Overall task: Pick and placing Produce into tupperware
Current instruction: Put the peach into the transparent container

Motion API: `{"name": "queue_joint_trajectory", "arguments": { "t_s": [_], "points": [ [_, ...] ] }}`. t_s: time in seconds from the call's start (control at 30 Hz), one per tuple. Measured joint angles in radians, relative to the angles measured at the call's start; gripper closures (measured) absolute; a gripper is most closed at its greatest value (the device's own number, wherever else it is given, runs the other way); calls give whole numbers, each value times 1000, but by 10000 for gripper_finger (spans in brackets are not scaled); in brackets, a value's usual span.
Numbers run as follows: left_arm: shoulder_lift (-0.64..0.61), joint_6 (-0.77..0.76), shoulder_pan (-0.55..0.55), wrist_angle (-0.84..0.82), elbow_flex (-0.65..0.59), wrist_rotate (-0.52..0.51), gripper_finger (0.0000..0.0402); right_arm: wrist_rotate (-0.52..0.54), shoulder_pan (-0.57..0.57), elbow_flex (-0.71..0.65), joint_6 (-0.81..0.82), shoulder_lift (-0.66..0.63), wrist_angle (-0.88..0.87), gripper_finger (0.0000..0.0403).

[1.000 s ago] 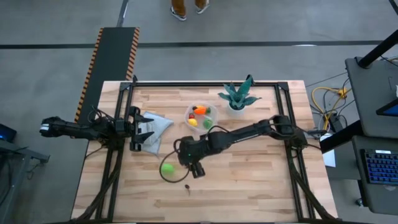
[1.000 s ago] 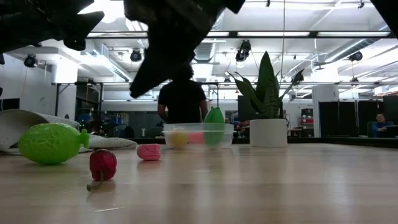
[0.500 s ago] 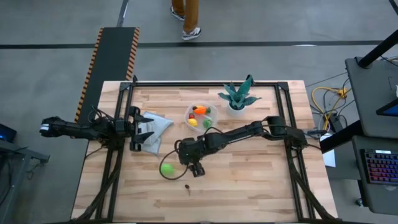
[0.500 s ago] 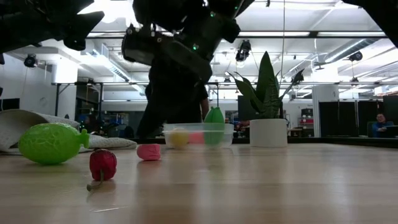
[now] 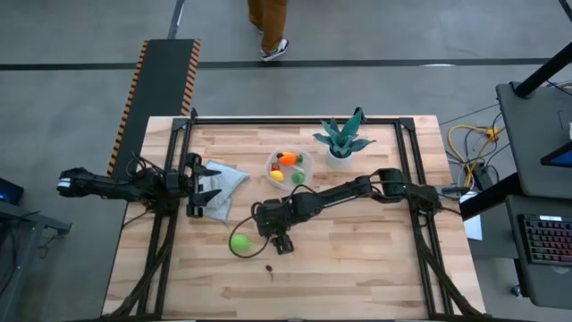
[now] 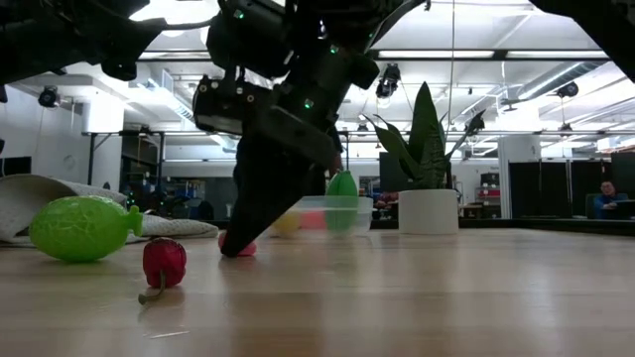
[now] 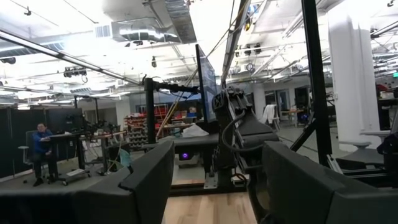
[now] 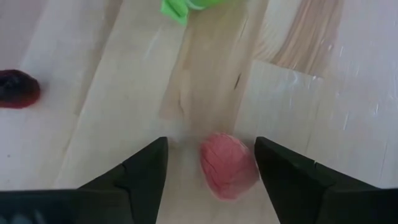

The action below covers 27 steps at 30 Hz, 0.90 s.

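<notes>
The clear round bowl [image 5: 288,165] stands mid-table toward the far edge, with an orange, a yellow, a red and a green piece inside; it also shows in the low view [image 6: 332,212]. A green lime-like piece [image 5: 239,242] and a small dark red piece [image 5: 269,267] lie on the wood nearer the front. A pink piece [image 8: 228,165] lies on the table. My right gripper [image 8: 211,168] is open and low over it, one finger on each side, pointing down [image 6: 241,243]. My left gripper [image 5: 198,188] is open at the table's left, over the cloth.
A teal spiky plant in a white pot [image 5: 342,140] stands just right of the bowl. A pale cloth [image 5: 220,182] lies at the left by the left arm. The near and right parts of the wooden table [image 5: 375,268] are bare. A person walks beyond the far edge.
My right gripper has come down from above the table until its open fingertips are at the tabletop around the pink piece. The produce has not moved.
</notes>
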Motion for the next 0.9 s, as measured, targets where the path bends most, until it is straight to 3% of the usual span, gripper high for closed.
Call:
{"name": "queue_joint_trajectory", "arguments": {
  "t_s": [0.33, 0.73, 0.9],
  "points": [
    [0, 0, 0, 0, 0, 0, 171, 2, -4, 1, 6, -2, -27, 210],
    [0, 0, 0, 0, 0, 0, 171, 8, -6, 10, 10, -5, -77, 334],
    [0, 0, 0, 0, 0, 0, 171, 7, -6, 12, 3, -9, -80, 353]
  ]
}}
